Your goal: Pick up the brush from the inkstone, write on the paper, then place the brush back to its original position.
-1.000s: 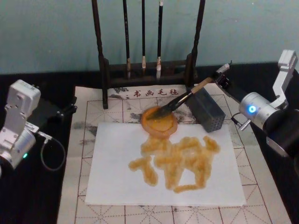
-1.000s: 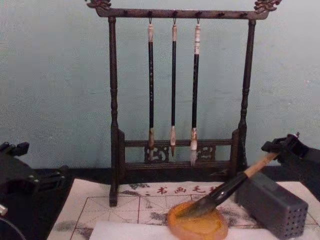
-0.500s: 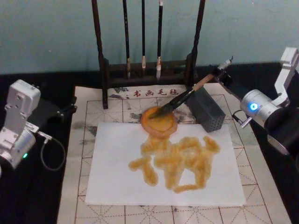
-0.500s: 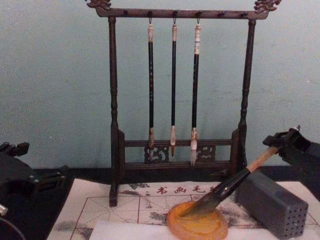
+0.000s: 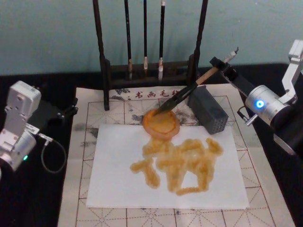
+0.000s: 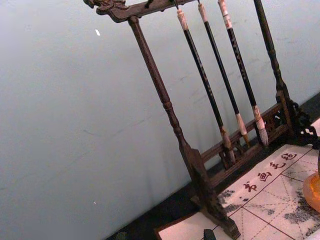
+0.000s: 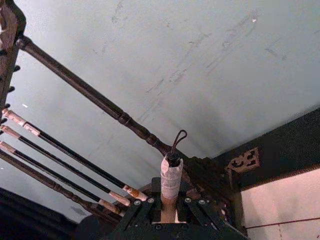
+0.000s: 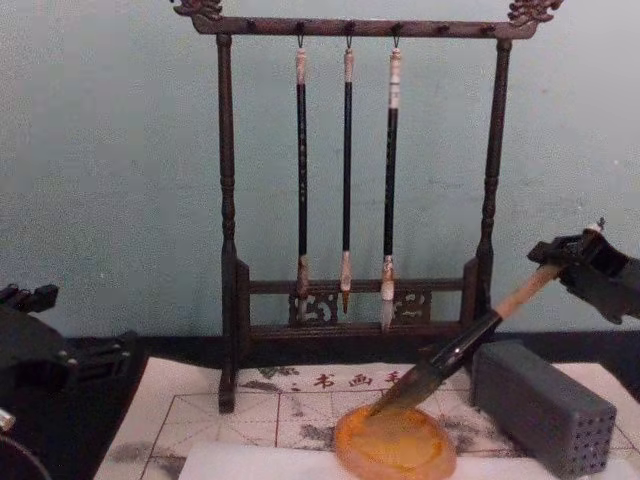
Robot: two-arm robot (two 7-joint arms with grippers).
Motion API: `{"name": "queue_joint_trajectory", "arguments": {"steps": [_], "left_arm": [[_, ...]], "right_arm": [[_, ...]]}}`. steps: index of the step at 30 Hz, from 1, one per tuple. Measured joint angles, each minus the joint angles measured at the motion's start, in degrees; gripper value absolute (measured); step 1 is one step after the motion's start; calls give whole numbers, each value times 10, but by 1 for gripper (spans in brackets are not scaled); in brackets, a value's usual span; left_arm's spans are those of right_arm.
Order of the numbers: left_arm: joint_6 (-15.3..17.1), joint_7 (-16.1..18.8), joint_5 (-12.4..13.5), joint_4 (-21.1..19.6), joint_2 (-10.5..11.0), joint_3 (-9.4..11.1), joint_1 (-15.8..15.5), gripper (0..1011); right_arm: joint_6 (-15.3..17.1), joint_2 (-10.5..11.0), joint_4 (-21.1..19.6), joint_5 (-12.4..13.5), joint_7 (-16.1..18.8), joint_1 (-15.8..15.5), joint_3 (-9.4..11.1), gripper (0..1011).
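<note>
The brush (image 5: pixel 188 91) slants up to the right, and my right gripper (image 5: pixel 218 67) is shut on its tan upper handle. Its dark bristle tip sits at the back rim of the round orange inkstone (image 5: pixel 162 125). In the chest view the brush (image 8: pixel 468 346) rises from the inkstone (image 8: pixel 395 448) to the right gripper (image 8: pixel 562 262), clear of the grey block. In the right wrist view the white-capped end of the brush (image 7: pixel 171 176) sticks out between the fingers (image 7: pixel 192 212). The white paper (image 5: pixel 118 161) in front carries thick orange strokes. My left gripper (image 5: pixel 54 112) is parked at the far left.
A grey perforated block (image 5: pixel 208 109) stands right of the inkstone, under the brush handle. A dark wooden rack (image 5: pixel 105 61) with three thin hanging brushes (image 8: pixel 346 180) stands at the back. The beige grid mat (image 5: pixel 85 127) lies under everything.
My right gripper has risen with the brush handle. The brush now stands steeper, lifted off the grey block, with only its tip at the inkstone. The left arm has not moved.
</note>
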Motion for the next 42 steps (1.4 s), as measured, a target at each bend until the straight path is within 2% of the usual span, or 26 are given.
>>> {"name": "queue_joint_trajectory", "arguments": {"steps": [16, 24, 42], "left_arm": [[0, 0, 0, 0, 0, 0, 0, 1001], [0, 0, 0, 0, 0, 0, 0, 1001], [0, 0, 0, 0, 0, 0, 0, 1001]], "right_arm": [[-37, 3, 16, -22, 1, 12, -22, 187], [-66, -3, 30, -62, 10, 23, -30, 187], [-75, -8, 15, -84, 5, 12, -3, 187]]}}
